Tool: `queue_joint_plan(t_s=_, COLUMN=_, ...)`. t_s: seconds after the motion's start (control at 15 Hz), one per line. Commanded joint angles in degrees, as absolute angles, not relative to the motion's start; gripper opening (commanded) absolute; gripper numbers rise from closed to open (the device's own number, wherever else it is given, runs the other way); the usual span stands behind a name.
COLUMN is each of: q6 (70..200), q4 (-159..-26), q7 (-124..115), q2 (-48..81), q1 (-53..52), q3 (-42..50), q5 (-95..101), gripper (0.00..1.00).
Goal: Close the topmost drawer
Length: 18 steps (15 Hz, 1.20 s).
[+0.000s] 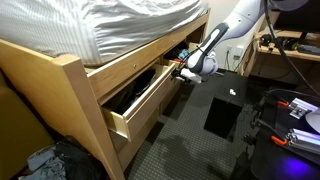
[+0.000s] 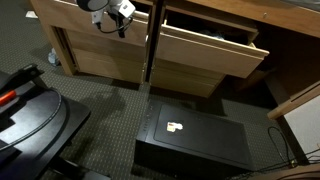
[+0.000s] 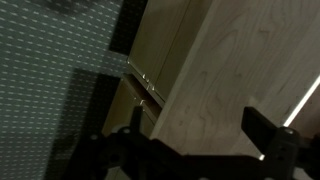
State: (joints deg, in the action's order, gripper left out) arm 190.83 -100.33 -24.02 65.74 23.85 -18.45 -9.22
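fingers [image 3: 268, 138] of the hand [image 3: 190, 150] sit nearest in the wrist view. they are spread apart with nothing clamped between them, and pale wood fills the gap just beyond. we take that wood for the flat front of the topmost drawer [image 3: 235, 70], though we cannot tell whether the tips touch it.

in an exterior view the hand [image 1: 189, 66] hangs by the far end of that front. the topmost drawer [image 1: 145, 100] stands pulled well out of the bed frame [image 1: 85, 110], with dark clothes showing in its open top. its long axis runs along the side of the bed, so the closing direction lies across that axis, straight back into the frame.

we judge that the panel lies directly ahead of the hand, between it and the frame, so a flat push should serve. because the hand stands toward one end rather than mid-panel, we would expect some risk of the drawer skewing as it slides.

farther off, in an exterior view, the topmost drawer [image 2: 210, 50] juts out over the carpet [image 2: 110, 100].
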Motion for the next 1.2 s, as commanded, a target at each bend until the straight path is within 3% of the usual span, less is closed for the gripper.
queue_joint_plan(t_s=0.0, q6=188.2, q4=-87.8, q7=-20.2, q2=71.3, q1=17.3, q3=-19.1, q5=-9.8, gripper=1.0)
queue_joint_plan(t_s=0.47, q6=172.0, q4=-67.5, q7=-22.9, q2=76.6, q1=-2.6, q3=-6.5, q5=-14.0, gripper=1.0)
queue_joint_plan(t_s=0.53, q6=177.2, q4=-75.2, q7=-19.8, q2=73.2, q1=1.2, q3=-10.4, q5=-14.3, gripper=1.0)
queue_joint_plan(t_s=0.8, q6=171.4, q4=-70.4, q7=-24.9, q2=74.2, q1=-5.8, q3=-3.4, q5=-16.0, gripper=1.0)
queue_joint_plan(t_s=1.07, q6=155.0, q4=-70.7, q7=-25.2, q2=70.8, q1=-4.6, q3=-4.0, q5=-15.7, gripper=1.0)
queue_joint_plan(t_s=1.13, q6=160.3, q4=-69.1, q7=-23.9, q2=73.6, q1=-4.7, q3=-4.5, q5=-15.6, gripper=1.0)
